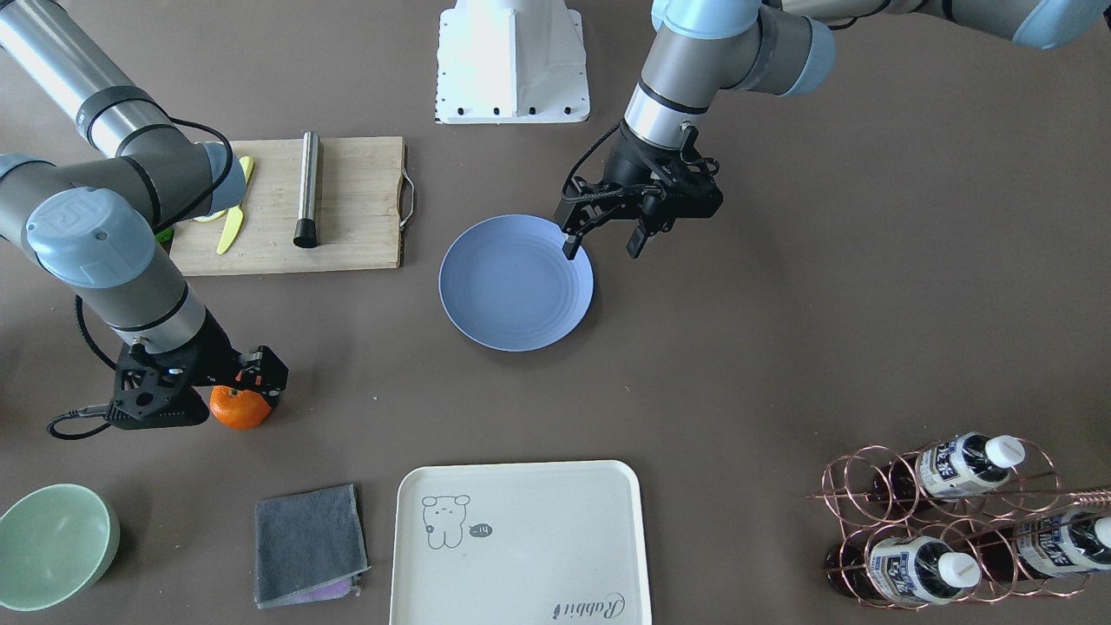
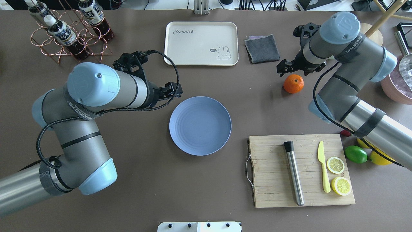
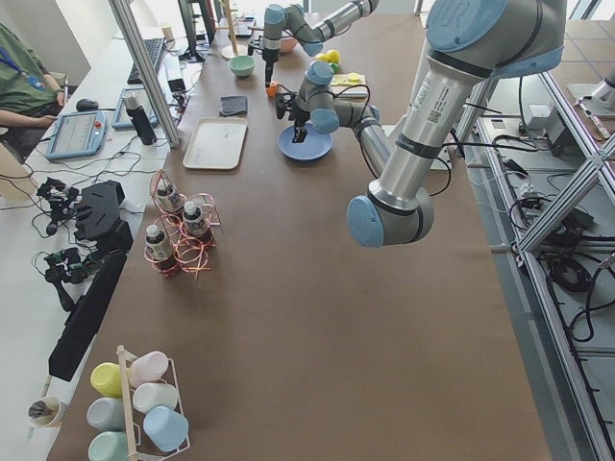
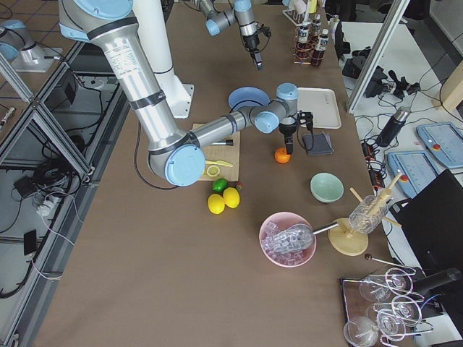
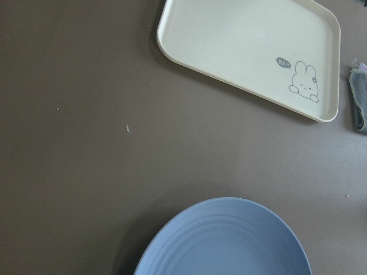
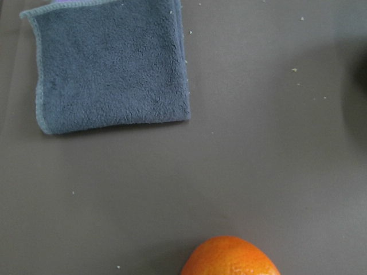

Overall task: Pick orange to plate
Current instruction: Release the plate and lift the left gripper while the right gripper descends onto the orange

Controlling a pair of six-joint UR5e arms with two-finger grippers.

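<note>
The orange (image 1: 240,408) rests on the brown table, far to the robot's right of the light blue plate (image 1: 516,282). My right gripper (image 1: 213,395) hangs just over the orange (image 2: 293,83), open, its fingers straddling the fruit's top without closing on it. Only the orange's upper part (image 6: 231,258) shows at the bottom edge of the right wrist view. My left gripper (image 1: 603,243) is open and holds nothing, hovering over the plate's rim on the robot's left side. The plate (image 2: 200,125) has nothing on it, and its edge (image 5: 229,240) fills the bottom of the left wrist view.
A wooden cutting board (image 2: 273,170) carries a metal muddler (image 2: 293,172), a yellow knife and lemon slices. A cream tray (image 2: 201,43) and grey cloth (image 2: 261,48) lie beyond the plate. A bottle rack (image 2: 64,32), green bowl (image 1: 52,542), lime and lemons (image 2: 355,154) stand around.
</note>
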